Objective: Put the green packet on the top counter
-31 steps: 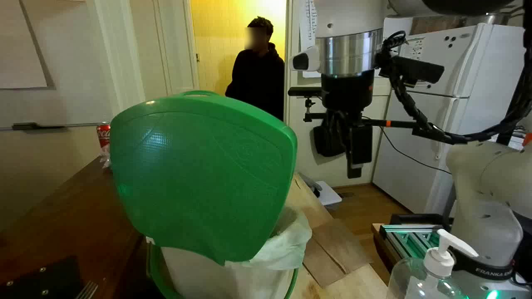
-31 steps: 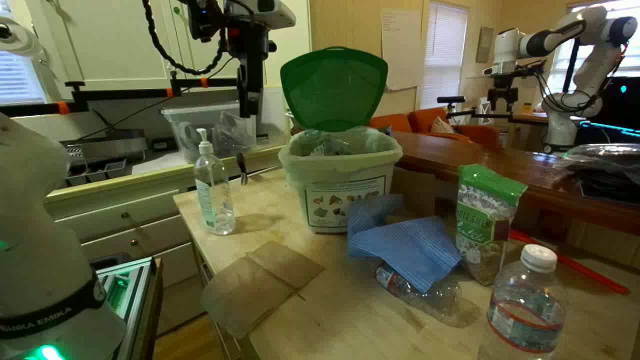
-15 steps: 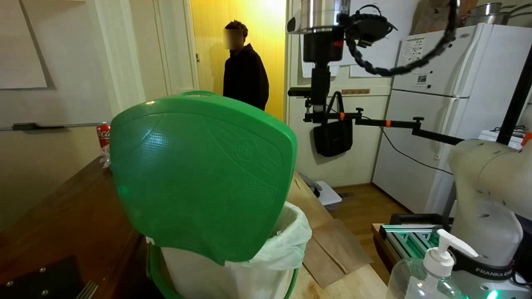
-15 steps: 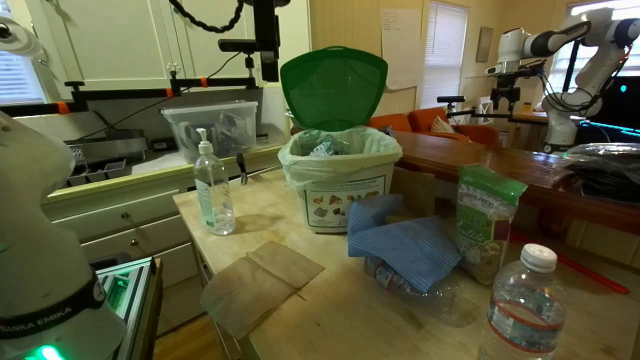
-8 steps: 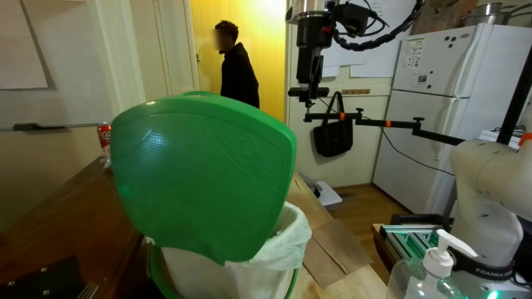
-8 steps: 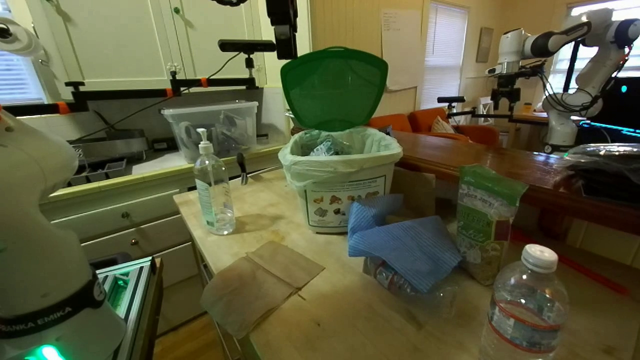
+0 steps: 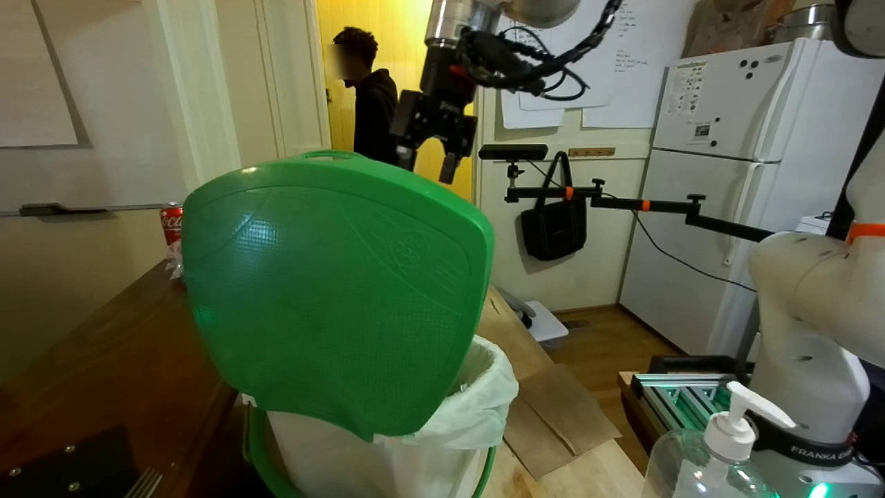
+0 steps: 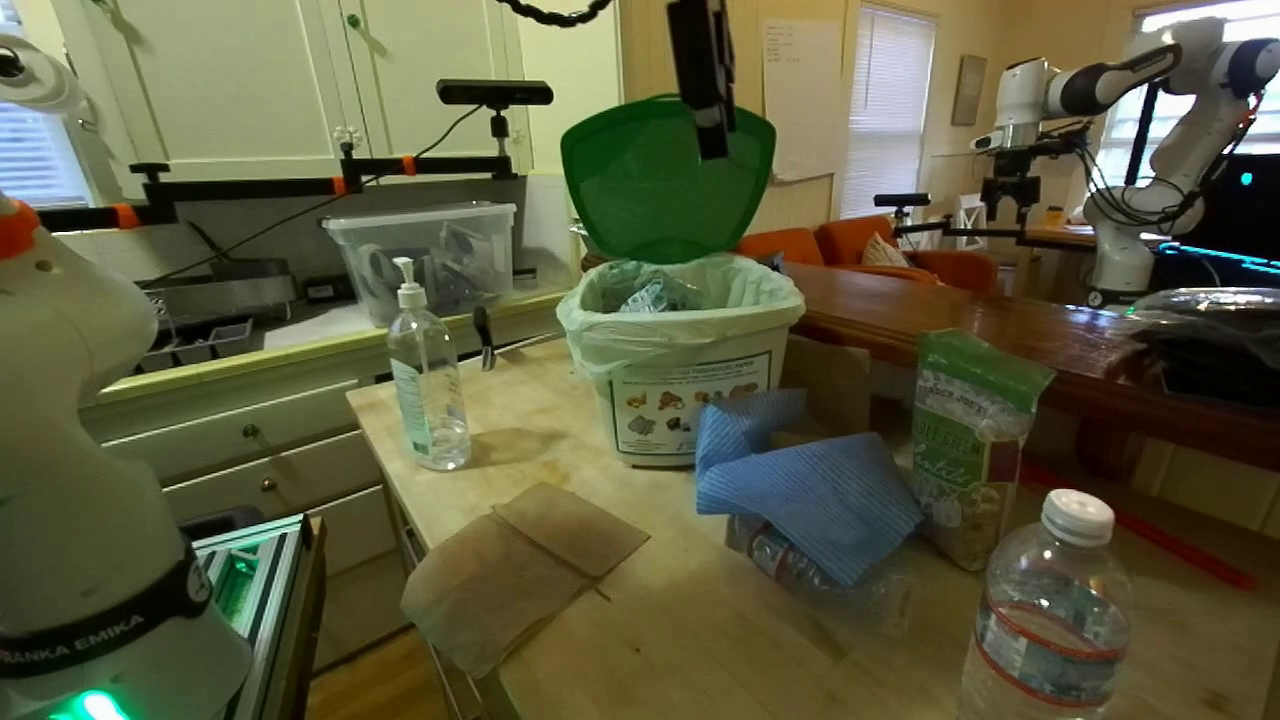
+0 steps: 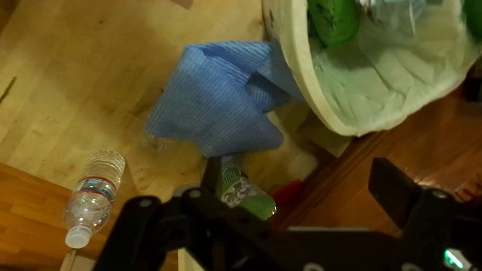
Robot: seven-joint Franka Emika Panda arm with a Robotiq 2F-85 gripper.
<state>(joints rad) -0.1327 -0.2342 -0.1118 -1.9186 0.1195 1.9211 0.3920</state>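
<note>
The green packet (image 8: 970, 450), a clear bag with a green top and label, stands upright on the light wooden table (image 8: 700, 600) in an exterior view. It also shows in the wrist view (image 9: 248, 195), partly covered by my left-hand finger. The top counter (image 8: 860, 300) is the raised dark brown wooden surface behind it, also seen in an exterior view (image 7: 117, 346) and the wrist view (image 9: 350, 188). My gripper (image 7: 428, 162) is open and empty, tilted, high above the bin area. It also shows in an exterior view (image 8: 712, 130) and the wrist view (image 9: 295, 169).
A white bin (image 8: 690, 350) with a raised green lid (image 7: 339, 297) stands beside the counter. A blue cloth (image 8: 810, 490) lies over a clear bottle by the packet. A water bottle (image 8: 1050, 610), pump bottle (image 8: 428, 390), brown paper (image 8: 525, 570) and red stick (image 8: 1180, 545) are also there.
My gripper has risen, then moved across toward the bin lid, and it has turned and tilted so both fingers show apart. The packet has not moved. The person in the doorway has shifted left.
</note>
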